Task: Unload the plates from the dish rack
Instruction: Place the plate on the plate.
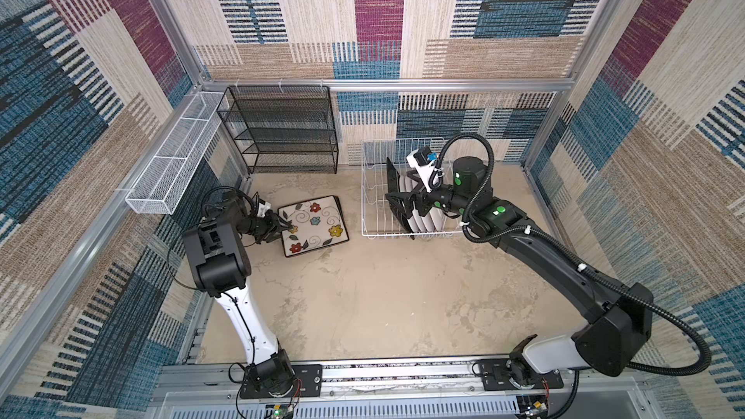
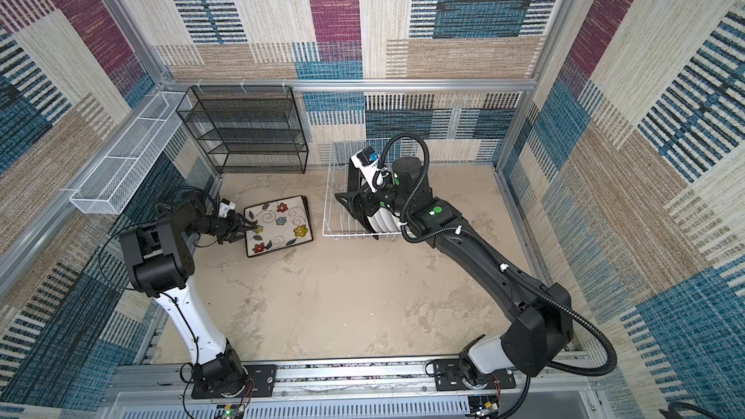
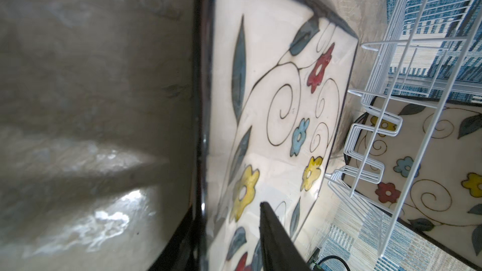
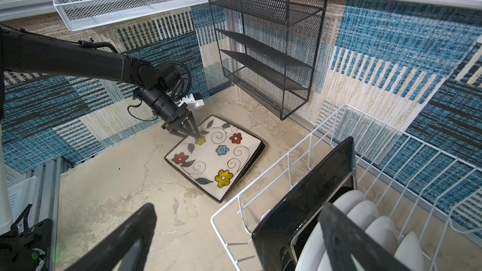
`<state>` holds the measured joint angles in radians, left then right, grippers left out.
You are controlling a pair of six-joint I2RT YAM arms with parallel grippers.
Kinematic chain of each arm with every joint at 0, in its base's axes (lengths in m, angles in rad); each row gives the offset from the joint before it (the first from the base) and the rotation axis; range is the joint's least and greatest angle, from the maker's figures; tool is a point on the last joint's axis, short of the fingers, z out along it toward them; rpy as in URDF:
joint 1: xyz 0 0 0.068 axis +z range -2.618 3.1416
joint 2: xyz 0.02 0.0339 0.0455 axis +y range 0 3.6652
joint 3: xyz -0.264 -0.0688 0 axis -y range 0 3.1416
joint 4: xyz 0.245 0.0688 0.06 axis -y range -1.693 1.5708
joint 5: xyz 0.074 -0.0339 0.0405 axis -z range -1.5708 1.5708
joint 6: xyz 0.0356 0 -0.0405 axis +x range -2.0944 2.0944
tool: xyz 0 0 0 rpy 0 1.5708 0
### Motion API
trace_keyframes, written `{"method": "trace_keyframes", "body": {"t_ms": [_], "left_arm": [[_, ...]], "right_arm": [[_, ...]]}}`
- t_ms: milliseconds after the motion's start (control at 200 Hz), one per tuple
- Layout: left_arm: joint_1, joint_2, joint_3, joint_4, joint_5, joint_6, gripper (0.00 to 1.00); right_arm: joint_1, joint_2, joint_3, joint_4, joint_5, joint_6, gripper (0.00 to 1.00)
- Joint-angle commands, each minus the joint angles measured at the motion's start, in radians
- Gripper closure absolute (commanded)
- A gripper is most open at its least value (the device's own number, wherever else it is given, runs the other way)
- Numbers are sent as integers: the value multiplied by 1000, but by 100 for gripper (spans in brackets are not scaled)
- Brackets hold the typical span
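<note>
Cream-faced and flowered, a square plate (image 1: 314, 225) lies face up at about ten o'clock on the tan table (image 1: 383, 296). In the right wrist view it rests on a second square plate (image 4: 262, 149), of which only the dark edge shows.

Your left gripper (image 1: 287, 228) comes in from the plate's nine o'clock side. Its tips are over the yellow flower near that edge, and the fingers stand narrow. In the left wrist view one finger (image 3: 273, 230) sits just above the plate face, but you cannot tell whether the edge is pinched or free.

At about one o'clock on the table you have the white wire dish rack (image 1: 365, 195). One black-backed square plate (image 4: 300, 199) stands upright between its tines, and the left wrist view shows its flowered face (image 3: 417, 165) through the wires. Just to the right of it a row of white-backed round plates (image 4: 365, 217) stands on edge.

Your right gripper (image 1: 392, 205) hangs over the rack with its fingers wide apart, one on each side of the upright square plate, and no contact with it shows.

Beyond that, a black mesh shelf unit (image 1: 282, 131) stands against the back wall at eleven o'clock, and a long white mesh basket (image 1: 173, 159) hangs on the side wall at nine to ten o'clock.
</note>
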<state>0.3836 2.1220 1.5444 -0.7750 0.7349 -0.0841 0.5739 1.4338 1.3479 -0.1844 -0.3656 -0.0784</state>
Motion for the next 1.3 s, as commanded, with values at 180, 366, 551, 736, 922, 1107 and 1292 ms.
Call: {"method": "trace_keyframes", "body": {"t_ms": [180,366,551,736,922,1107,1292], "left_arm": [[5,10,30,-9,-9,-17,61],[4,24,54,1,-3,-38,62],[4,30,69,8,-3,-54,62],[4,23,75,9,1,-67,63],[1,-34,51,15,-23,-81,58],[-3,-88,23,15,-42,-85,49],[-18,-120,-10,6,-60,-91,47]], "right_arm": [[2,-5,-7,20,5,8,0],[2,-4,-9,20,5,8,0],[2,-5,-9,17,9,3,0],[1,0,-9,19,6,8,0],[2,0,-12,25,10,10,0],[2,0,-15,28,10,10,0],[2,0,-16,34,10,9,0]]}}
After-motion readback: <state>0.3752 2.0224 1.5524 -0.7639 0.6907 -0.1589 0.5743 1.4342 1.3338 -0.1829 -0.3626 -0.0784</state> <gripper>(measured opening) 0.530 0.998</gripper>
